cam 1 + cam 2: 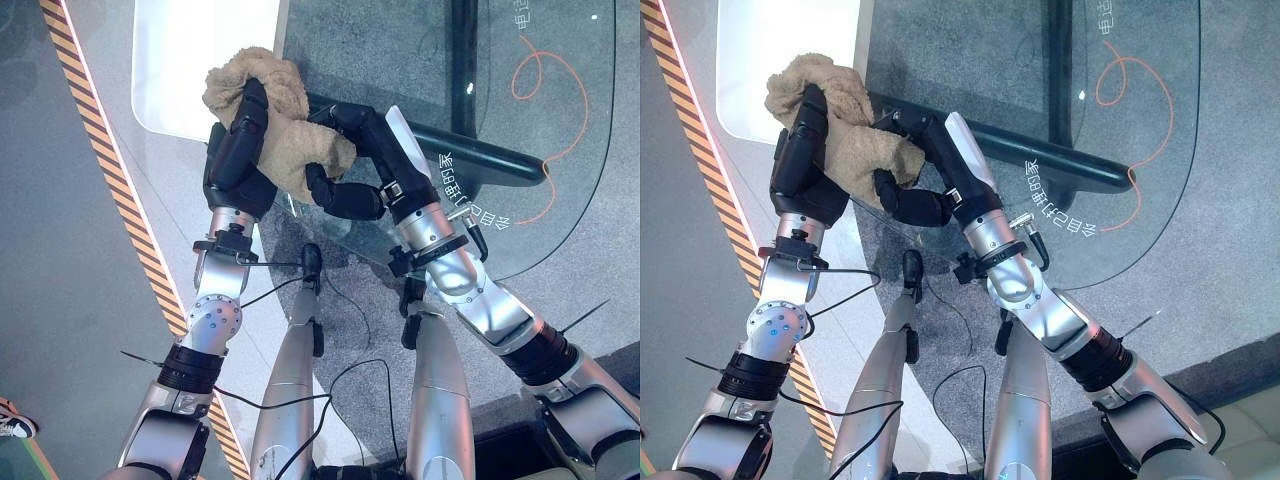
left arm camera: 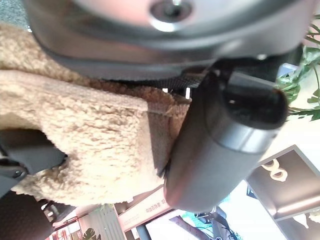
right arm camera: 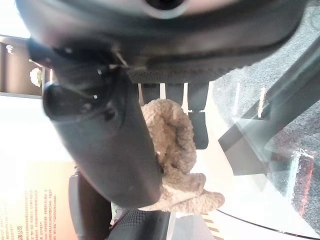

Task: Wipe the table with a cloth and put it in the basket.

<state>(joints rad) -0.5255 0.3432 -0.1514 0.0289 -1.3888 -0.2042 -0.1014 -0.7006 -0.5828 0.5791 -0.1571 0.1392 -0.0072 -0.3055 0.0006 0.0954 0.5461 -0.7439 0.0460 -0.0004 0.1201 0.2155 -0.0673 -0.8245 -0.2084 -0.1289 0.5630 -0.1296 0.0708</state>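
Left robot hand: the left robot hand [image 1: 238, 150] reaches up from the lower left, its fingers curled over the top of the cloth [image 1: 268, 120] and clamped on it; the left wrist view shows its thumb pressed against the cloth's hemmed edge.
Right robot hand: the right robot hand [image 1: 350, 185] comes in from the lower right, angled toward the cloth, fingers and thumb curled round the cloth's near right end and gripping it.
Hands together: both sit on the same cloth, left on its left part, right on its right part, close to each other.
Cloth place: the tan fleecy cloth is bunched up between the two hands, at the near left edge of the table [image 1: 400, 60], held there; its underside is clear of the glass.
Cloth lie: its long axis runs from the far left lump, beyond the left robot hand, down to the near right end inside the right robot hand.
Table: a round glass top, with a dark bar [image 1: 470, 155] of its frame showing through right beside the right robot hand.
Around: an orange line [image 1: 560, 110] loops on the glass table top, well to the right of the cloth; a striped floor strip [image 1: 110, 170] runs left of the cloth; a white panel [image 1: 200, 50] lies just behind it.
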